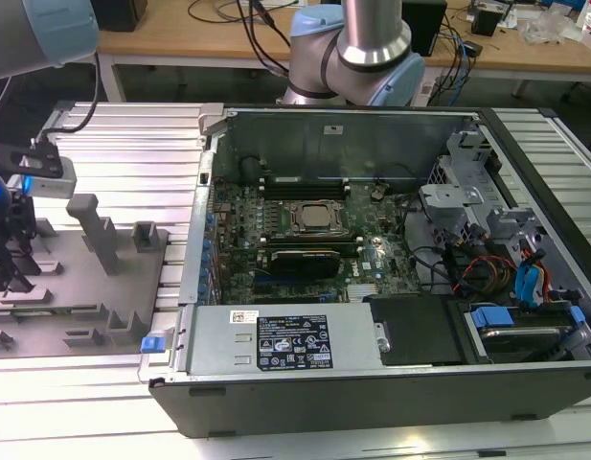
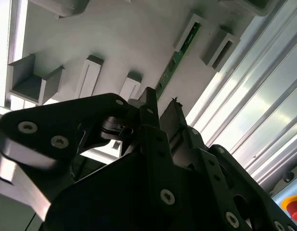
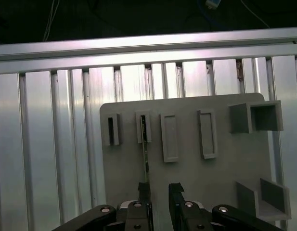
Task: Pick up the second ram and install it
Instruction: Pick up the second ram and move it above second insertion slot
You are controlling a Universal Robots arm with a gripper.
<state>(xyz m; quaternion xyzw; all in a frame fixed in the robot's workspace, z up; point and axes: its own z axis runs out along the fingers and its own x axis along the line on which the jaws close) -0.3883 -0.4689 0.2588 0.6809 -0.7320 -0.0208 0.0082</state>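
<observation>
Presently the black hand (image 3: 159, 191) hovers empty and narrowly open above the grey plastic holder tray (image 3: 187, 178), whose slotted block (image 3: 138, 127) keeps the long green ram stick (image 3: 146, 161) on edge for grasping.

No legible text; black label (image 1: 295, 351), white sticker (image 1: 245, 316) on power supply casing (image 1: 216, 347), print too small

Exterior view: bright, even overhead light, with glare washing out the aluminium table slats (image 1: 103, 402). The computer case (image 1: 324, 125) interior is moderately shadowed.

Second wrist view: the gripper (image 2: 162, 98) is dark and backlit, and the grey holder tray (image 2: 129, 38) is evenly exposed.

First wrist view: black background, with the slats reflecting brightly.
</observation>
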